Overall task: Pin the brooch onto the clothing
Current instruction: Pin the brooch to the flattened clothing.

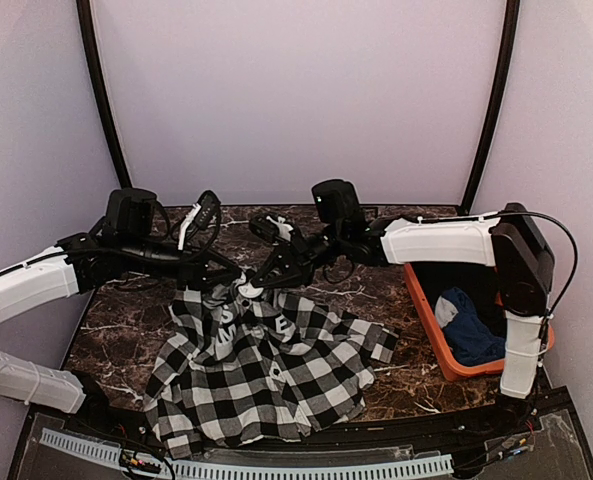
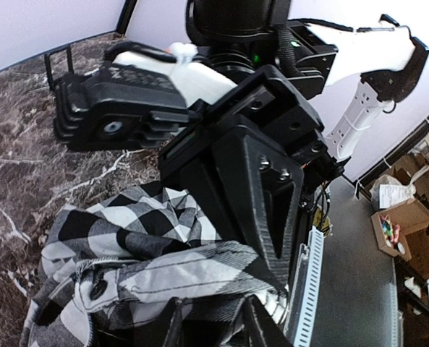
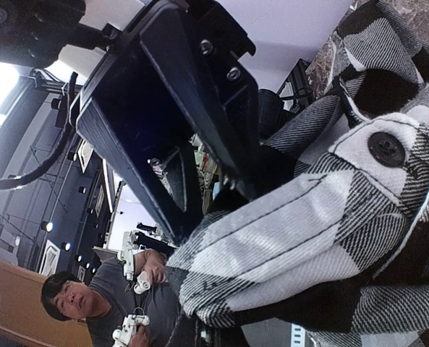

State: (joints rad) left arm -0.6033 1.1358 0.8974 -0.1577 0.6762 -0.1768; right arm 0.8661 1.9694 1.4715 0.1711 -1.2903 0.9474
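The checked shirt point(image 1: 266, 370) lies on the table point(image 1: 376, 290), its far edge raised by the right gripper point(image 1: 259, 280), fingers pressed together on a fold; left gripper point(image 1: 234, 282) alongside, partly open; holding that fold taut should ease pinning.

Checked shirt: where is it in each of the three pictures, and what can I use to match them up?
Top external: the checked shirt lies bottom centre, before the arm bases.
Left wrist: shirt bunched at lower left.
Right wrist: shirt fills the right and bottom.
Shared landmark: the dark marble table, top-right corner in right wrist.
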